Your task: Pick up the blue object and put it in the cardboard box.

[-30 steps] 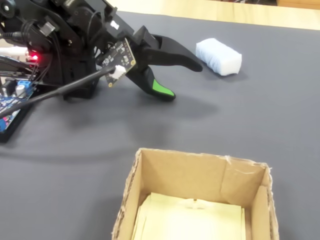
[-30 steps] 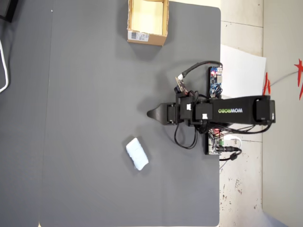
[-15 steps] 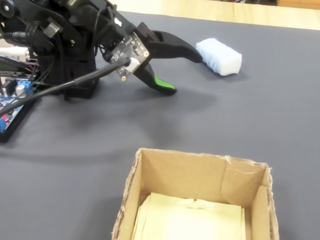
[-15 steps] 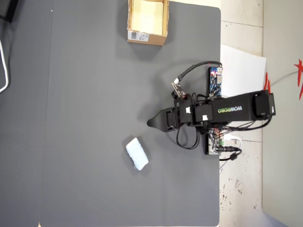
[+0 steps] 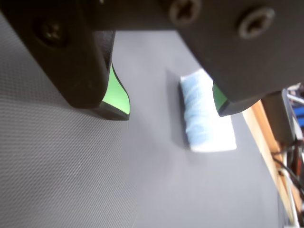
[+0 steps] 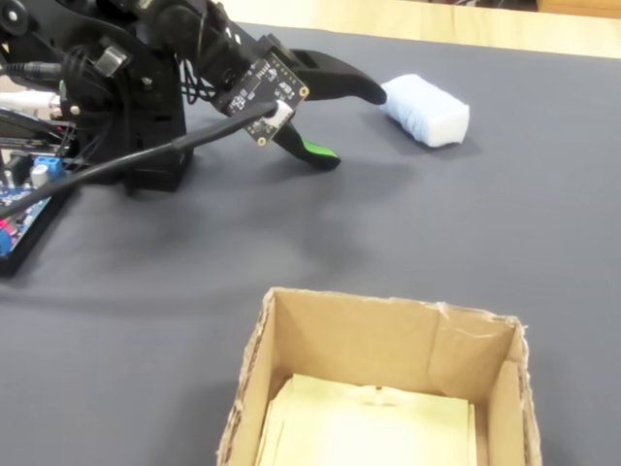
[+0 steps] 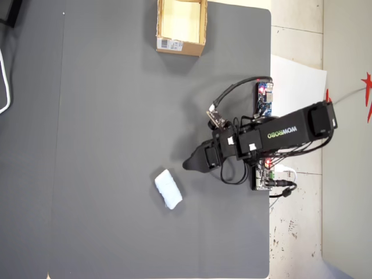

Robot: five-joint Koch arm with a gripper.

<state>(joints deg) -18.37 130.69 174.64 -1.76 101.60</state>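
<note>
wrist view: gripper (image 5: 171,109) spread wide, green-padded tips apart, nothing between them
blue object (image 5: 207,114): lies on the dark mat (image 5: 71,180) just ahead of the gripper, partly behind one tip, untouched
fixed view: gripper (image 6: 351,121) above the mat, near the object (image 6: 425,110)
cardboard box (image 7: 181,25): well away from the gripper, open-topped
</note>
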